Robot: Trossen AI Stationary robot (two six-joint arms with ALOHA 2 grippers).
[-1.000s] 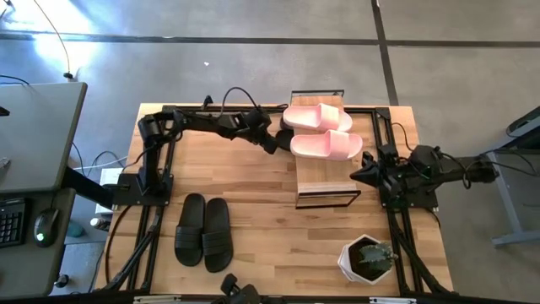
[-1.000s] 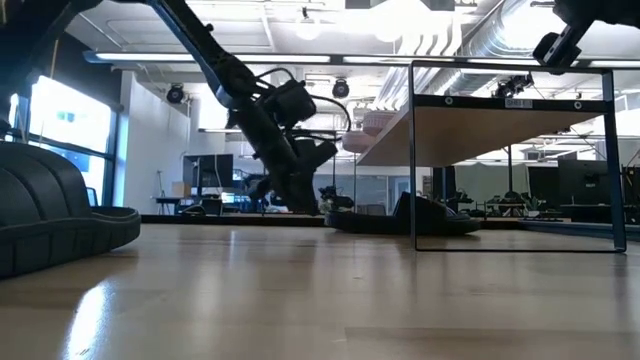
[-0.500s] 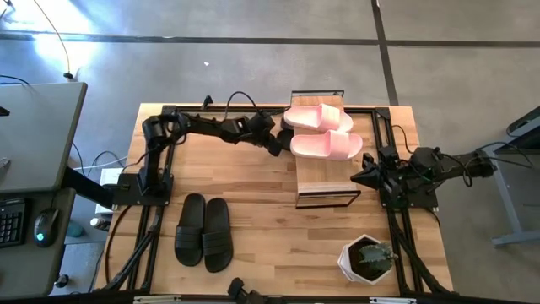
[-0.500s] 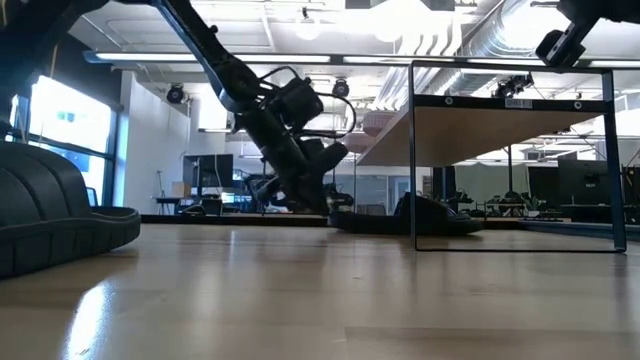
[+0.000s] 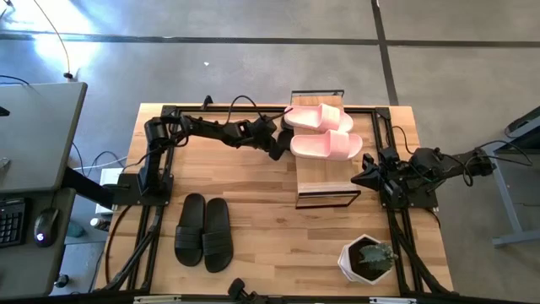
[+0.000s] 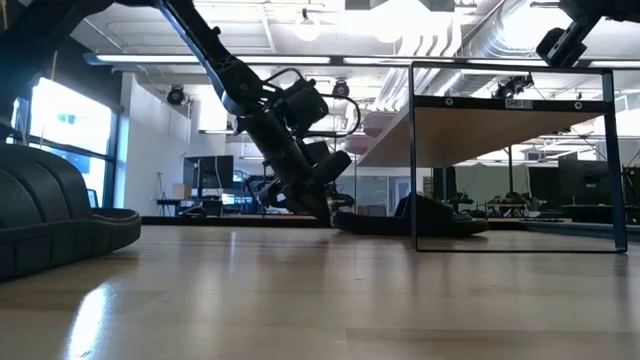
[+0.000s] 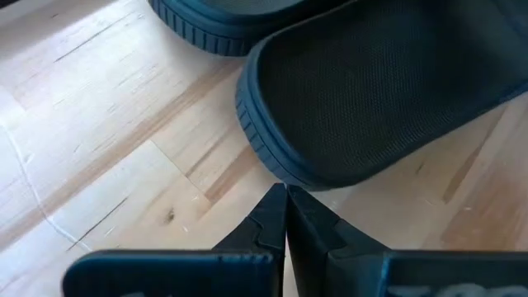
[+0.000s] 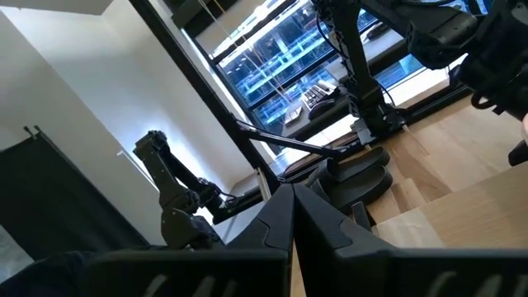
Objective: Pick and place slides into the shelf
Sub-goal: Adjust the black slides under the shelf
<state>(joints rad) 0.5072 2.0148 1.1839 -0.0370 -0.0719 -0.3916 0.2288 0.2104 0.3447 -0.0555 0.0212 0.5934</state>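
Note:
The shelf stands at the table's far right, with two light pink slides resting sole-down on its plank top. Two black slides lie on the wood below the plank, and one of them shows in the low view. Another black pair lies on the table at the near left. My left gripper is shut and slants down at the shelf's left side, its tips at the nearer black slide's rounded end. My right gripper is shut and waits at the right edge. My left gripper's shut fingertips stand right at the ribbed sole edge of the black slide's rounded end. They come slanting down from the table's left. I cannot tell whether they touch it. The slide lies flat on the wood.
A white pot with a green plant stands at the near right. The shelf's thin black frame posts rise on either side of the slides under it. Bare wood lies between the shelf and the black pair on the table.
My left gripper has gone toward the shelf and a little down, closing in on the black slide under the plank while staying shut. That slide has moved slightly further under the shelf.

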